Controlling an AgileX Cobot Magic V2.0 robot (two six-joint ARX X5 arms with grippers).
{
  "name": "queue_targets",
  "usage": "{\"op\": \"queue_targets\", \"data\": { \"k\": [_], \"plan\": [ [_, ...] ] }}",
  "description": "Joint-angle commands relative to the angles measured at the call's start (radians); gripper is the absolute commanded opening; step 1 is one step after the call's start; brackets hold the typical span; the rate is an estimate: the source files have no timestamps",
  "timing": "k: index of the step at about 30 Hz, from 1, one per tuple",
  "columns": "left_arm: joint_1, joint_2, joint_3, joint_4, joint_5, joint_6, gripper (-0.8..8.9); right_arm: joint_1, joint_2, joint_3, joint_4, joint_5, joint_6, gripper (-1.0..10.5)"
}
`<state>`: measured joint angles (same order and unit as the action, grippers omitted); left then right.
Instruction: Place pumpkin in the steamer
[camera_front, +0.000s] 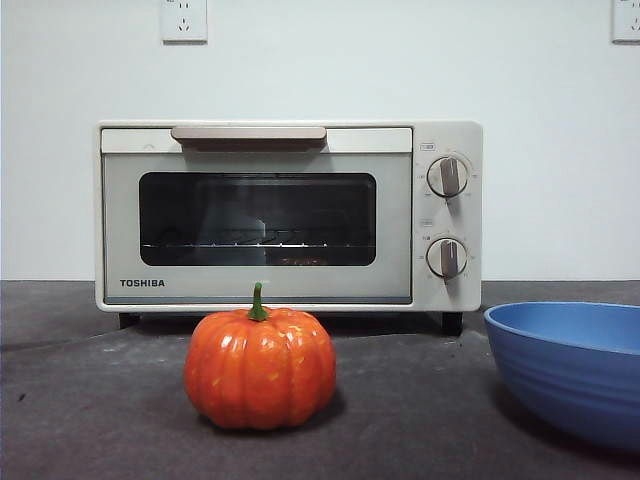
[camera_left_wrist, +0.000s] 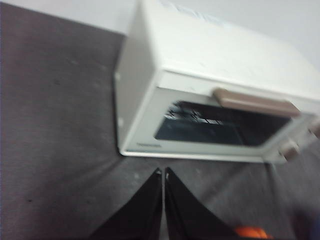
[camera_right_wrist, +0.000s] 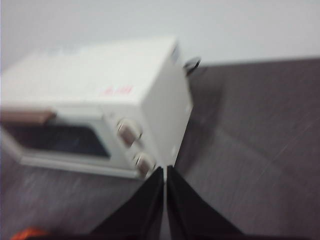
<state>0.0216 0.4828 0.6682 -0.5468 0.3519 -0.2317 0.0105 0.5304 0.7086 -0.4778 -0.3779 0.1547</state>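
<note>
The small glossy orange pumpkin (camera_front: 260, 367) with a green stem stands on the dark table in front of the oven. An orange sliver of it shows in the left wrist view (camera_left_wrist: 251, 232) and in the right wrist view (camera_right_wrist: 27, 234). The white Toshiba oven (camera_front: 288, 212), its door closed, stands behind it; it also shows in the left wrist view (camera_left_wrist: 210, 85) and the right wrist view (camera_right_wrist: 100, 95). My left gripper (camera_left_wrist: 163, 172) is shut and empty, held above the table at the oven's left. My right gripper (camera_right_wrist: 165, 170) is shut and empty, above the table at the oven's right. Neither gripper shows in the front view.
A blue bowl (camera_front: 575, 365) stands at the front right, near the pumpkin. The oven has a brown handle (camera_front: 248, 134) and two knobs (camera_front: 447, 177) at its right. A white wall with sockets is behind.
</note>
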Motion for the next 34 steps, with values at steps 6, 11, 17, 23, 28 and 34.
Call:
{"op": "queue_targets", "data": {
  "k": [6, 11, 17, 23, 28, 34],
  "plan": [
    [-0.036, 0.182, 0.170, -0.190, 0.136, 0.201, 0.15, 0.029, 0.183, 0.140, -0.222, -0.118, -0.166, 0.1],
    [-0.077, 0.231, 0.207, -0.253, 0.195, 0.243, 0.15, 0.094, 0.233, 0.160, -0.330, -0.173, -0.219, 0.1],
    [-0.104, 0.232, 0.207, -0.254, 0.223, 0.243, 0.15, 0.164, 0.246, 0.161, -0.407, -0.179, -0.261, 0.1],
    [-0.105, 0.231, 0.207, -0.254, 0.223, 0.243, 0.15, 0.172, 0.246, 0.161, -0.405, -0.179, -0.260, 0.1],
    [-0.105, 0.231, 0.207, -0.253, 0.223, 0.243, 0.15, 0.172, 0.246, 0.161, -0.404, -0.178, -0.257, 3.5],
    [-0.105, 0.231, 0.207, -0.253, 0.223, 0.243, 0.15, 0.173, 0.246, 0.161, -0.390, -0.176, -0.233, 4.6]
  ]
}}
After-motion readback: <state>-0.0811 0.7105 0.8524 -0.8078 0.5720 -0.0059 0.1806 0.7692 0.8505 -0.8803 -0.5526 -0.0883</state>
